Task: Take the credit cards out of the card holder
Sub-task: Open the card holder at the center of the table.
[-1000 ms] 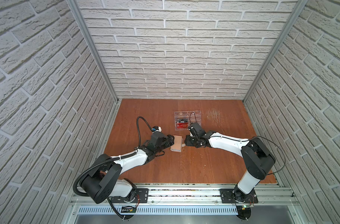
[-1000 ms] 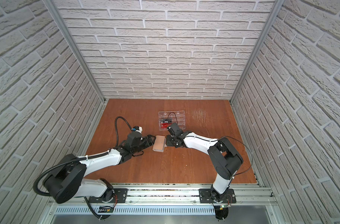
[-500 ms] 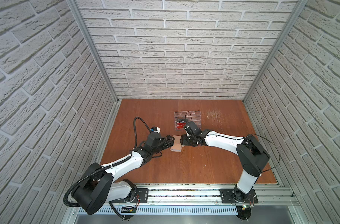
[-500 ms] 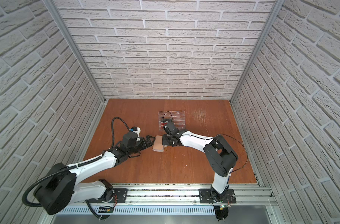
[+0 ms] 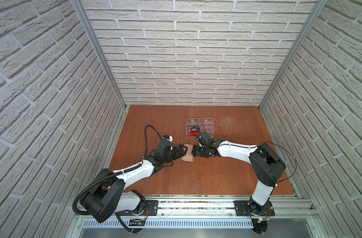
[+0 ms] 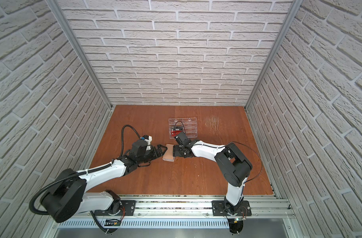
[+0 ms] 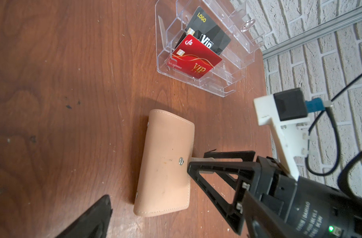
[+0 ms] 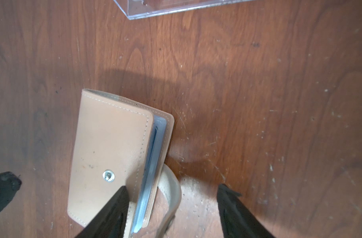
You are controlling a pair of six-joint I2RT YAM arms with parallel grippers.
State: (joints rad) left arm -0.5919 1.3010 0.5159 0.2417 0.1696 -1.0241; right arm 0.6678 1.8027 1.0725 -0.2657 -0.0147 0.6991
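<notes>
The tan card holder [image 5: 188,156] lies on the table between my two grippers, its covers nearly closed. Its snap tab [image 8: 171,189] hangs loose and unfastened. Blue edges [image 8: 150,175] show between the covers; I cannot tell the credit cards from the sleeves. My right gripper [image 8: 171,195] is open at the holder's open edge. One finger [image 8: 114,208] sits over the top cover, and the tab lies between the fingers unpinched. My left gripper [image 5: 181,152] stands wide open at the holder's spine side, gripping nothing. In the left wrist view both of its fingers [image 7: 93,220] show.
A clear acrylic rack [image 5: 199,127] stands just behind the card holder [image 7: 165,162], with a black card [image 7: 209,37] and a red card [image 7: 196,59] in it. Brick walls close off three sides, and a metal rail [image 5: 196,206] runs along the front.
My right gripper has spread its jaws wider. The left gripper's jaws opened slightly more.
</notes>
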